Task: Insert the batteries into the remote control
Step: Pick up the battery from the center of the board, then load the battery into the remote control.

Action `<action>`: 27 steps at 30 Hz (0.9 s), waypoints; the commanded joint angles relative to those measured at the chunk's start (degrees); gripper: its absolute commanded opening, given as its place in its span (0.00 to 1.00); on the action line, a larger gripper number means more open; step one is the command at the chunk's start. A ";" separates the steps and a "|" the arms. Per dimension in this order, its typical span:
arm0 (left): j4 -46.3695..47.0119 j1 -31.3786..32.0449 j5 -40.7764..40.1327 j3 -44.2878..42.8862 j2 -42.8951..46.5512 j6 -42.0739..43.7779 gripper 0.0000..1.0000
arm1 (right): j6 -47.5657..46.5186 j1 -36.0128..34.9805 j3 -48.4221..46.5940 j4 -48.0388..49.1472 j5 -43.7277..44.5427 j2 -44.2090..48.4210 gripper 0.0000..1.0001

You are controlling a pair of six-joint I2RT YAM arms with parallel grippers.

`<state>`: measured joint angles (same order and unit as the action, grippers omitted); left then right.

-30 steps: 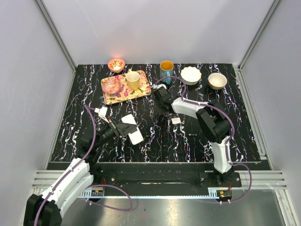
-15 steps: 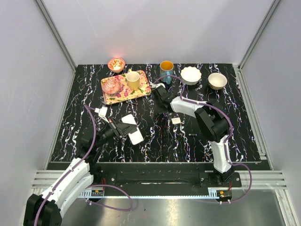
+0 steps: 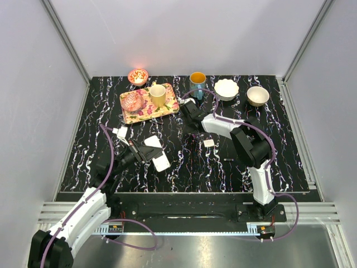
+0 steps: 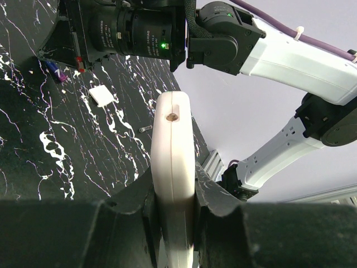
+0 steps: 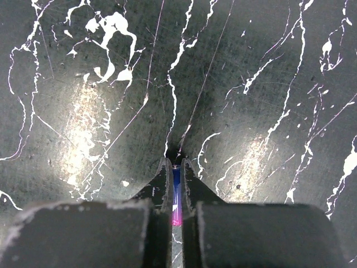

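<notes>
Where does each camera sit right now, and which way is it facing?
Top external: above and behind the arms, looking down on the table; left arm and right arm show.
Left wrist: looks along the left gripper's clamped remote control toward the right arm.
Right wrist: looks down at the table; right gripper shut on a battery.
Shared: top and left wrist both show remote control and white cover piece.
</notes>
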<state>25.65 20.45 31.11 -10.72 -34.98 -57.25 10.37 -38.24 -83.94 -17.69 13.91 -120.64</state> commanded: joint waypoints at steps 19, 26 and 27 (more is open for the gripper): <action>26.09 -0.23 15.98 -11.67 -23.54 -10.58 0.00 | -0.61 -10.78 23.57 -2.86 -5.21 57.96 0.00; 50.06 0.29 26.98 -21.53 -42.94 -29.80 0.00 | -14.57 -26.68 17.32 -7.18 -0.92 62.02 0.00; 52.55 0.56 27.85 -22.06 -44.37 -31.59 0.00 | -15.46 -28.28 16.28 -7.44 0.31 61.49 0.00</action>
<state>57.71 20.47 50.78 -28.75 -73.47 -76.27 4.03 -59.77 -64.73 -21.78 10.63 -57.65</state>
